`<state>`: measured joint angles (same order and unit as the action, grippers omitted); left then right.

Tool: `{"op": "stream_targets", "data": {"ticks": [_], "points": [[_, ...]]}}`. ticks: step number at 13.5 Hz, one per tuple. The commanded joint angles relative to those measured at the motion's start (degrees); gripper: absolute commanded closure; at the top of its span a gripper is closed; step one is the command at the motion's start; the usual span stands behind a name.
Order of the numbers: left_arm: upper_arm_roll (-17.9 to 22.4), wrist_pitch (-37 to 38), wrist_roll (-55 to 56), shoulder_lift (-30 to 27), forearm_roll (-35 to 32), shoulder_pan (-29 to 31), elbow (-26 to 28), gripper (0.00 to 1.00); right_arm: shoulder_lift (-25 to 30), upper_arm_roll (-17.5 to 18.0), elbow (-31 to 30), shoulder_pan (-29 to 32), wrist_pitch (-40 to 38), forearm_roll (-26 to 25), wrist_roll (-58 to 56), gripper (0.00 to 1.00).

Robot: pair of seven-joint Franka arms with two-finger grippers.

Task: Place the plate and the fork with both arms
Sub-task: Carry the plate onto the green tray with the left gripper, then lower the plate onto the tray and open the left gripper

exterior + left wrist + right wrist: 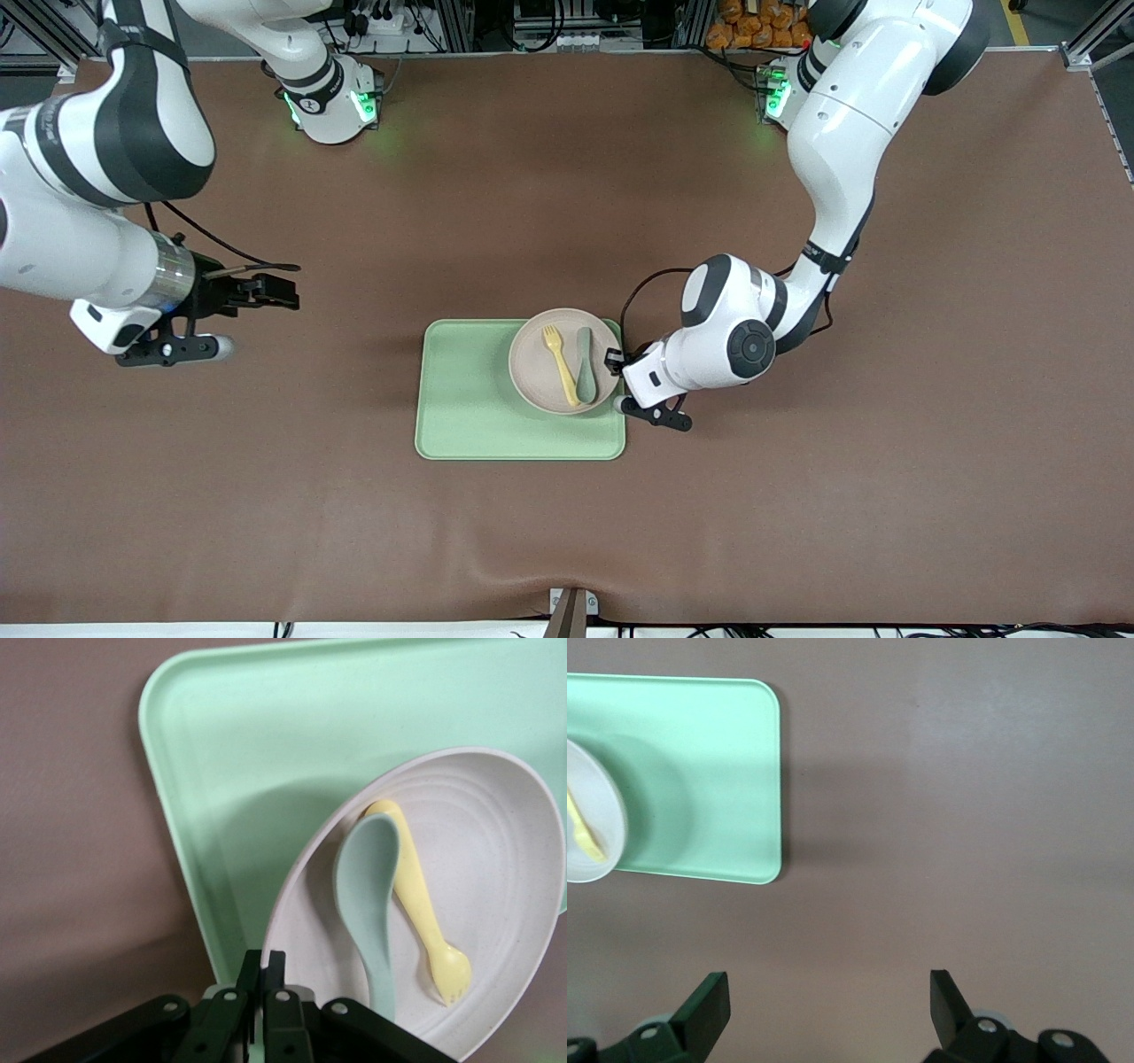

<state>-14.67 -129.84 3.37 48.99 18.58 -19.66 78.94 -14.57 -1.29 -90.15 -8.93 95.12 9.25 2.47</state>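
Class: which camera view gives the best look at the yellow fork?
The left wrist view: the fork fills much of the picture, lying in the plate beside the spoon. The front view shows it whole but small; the right wrist view shows only its head and part of its handle at the edge.

The plate [496,842] looks like matt, faintly speckled plastic with shallow moulded rings. The fork [423,912] and spoon [368,895] are smooth matt plastic. The tray [266,753] is satin plastic. The table [797,496] wears a matt brown mat, slightly rippled.
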Motion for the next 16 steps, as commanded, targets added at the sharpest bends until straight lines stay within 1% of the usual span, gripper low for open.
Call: {"op": "stream_targets", "data": {"ticks": [1,3,7,8,12,14,15,16], "points": [[3.4,-1.0,1.3,4.4,-1.1,-4.5,-6.8,1.0,-2.1,-0.4,2.5,-0.2,0.1,1.6,1.1,0.0],[4.6,-1.6,1.1,6.1,-1.1,-6.3,-9.1,1.0,-2.5,-0.4,2.7,-0.2,0.4,1.7,2.1,0.0],[4.5,-2.1,0.7,8.4,-1.0,-7.1,-11.6,1.0,-2.5,-0.4,2.8,0.0,0.4,1.7,2.1,0.0],[4.6,-2.8,0.9,8.7,-1.0,-7.8,-11.6,1.0,-2.5,-0.4,2.8,-0.1,0.4,1.7,2.1,0.0],[4.6,-3.7,0.7,8.9,-1.0,-8.0,-11.6,1.0,-2.6,-0.4,2.8,0.0,0.5,1.8,2.1,0.0],[4.7,-5.7,0.3,9.1,-1.0,-8.1,-11.6,1.0,-2.6,-0.4,2.8,0.0,0.5,1.9,2.1,0.0],[4.7,-6.9,0.3,9.2,-1.0,-8.5,-11.5,0.94,-2.6,-0.4,2.7,0.0,0.6,1.9,2.1,0.0],[4.7,-8.1,0.6,9.5,-1.0,-8.9,-11.4,0.74,-2.6,-0.4,2.7,0.1,0.6,1.9,2.1,0.0]]}}
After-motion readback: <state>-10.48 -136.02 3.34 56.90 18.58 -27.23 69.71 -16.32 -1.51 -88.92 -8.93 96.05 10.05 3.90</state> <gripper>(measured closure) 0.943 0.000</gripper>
